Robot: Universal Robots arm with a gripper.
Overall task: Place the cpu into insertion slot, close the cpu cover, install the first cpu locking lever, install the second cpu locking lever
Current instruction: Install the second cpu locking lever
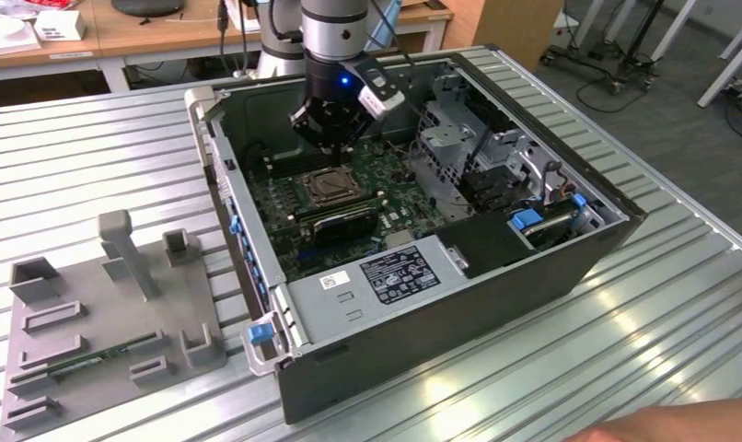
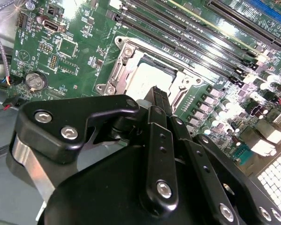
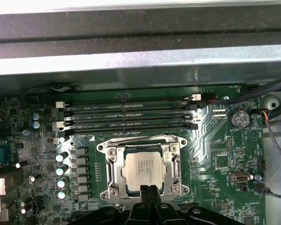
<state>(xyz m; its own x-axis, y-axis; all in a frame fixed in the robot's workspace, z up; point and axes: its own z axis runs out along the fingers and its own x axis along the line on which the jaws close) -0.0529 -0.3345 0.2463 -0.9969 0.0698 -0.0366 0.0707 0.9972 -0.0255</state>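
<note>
The cpu [image 3: 145, 169] lies flat in the insertion slot [image 3: 107, 193] on the green board, its pale metal top showing through the cut-out of the cpu cover [image 3: 113, 161], which lies down flat around it. In the second wrist view the cpu [image 2: 147, 78] and the cover [image 2: 125, 70] sit just past my fingertips. My gripper [image 3: 149, 192] hovers at one edge of the socket, its two black fingers pressed together with nothing between them. In the exterior view the gripper [image 1: 334, 155] hangs inside the open computer case, right above the socket [image 1: 328, 187].
Long black memory slots [image 3: 129, 117] run beside the socket. The case wall [image 1: 230, 198] and a metal drive cage [image 1: 463, 138] flank the board. A grey fixture [image 1: 113, 313] stands on the slatted table at the exterior view's left. A hand [image 1: 678, 425] shows at the lower right.
</note>
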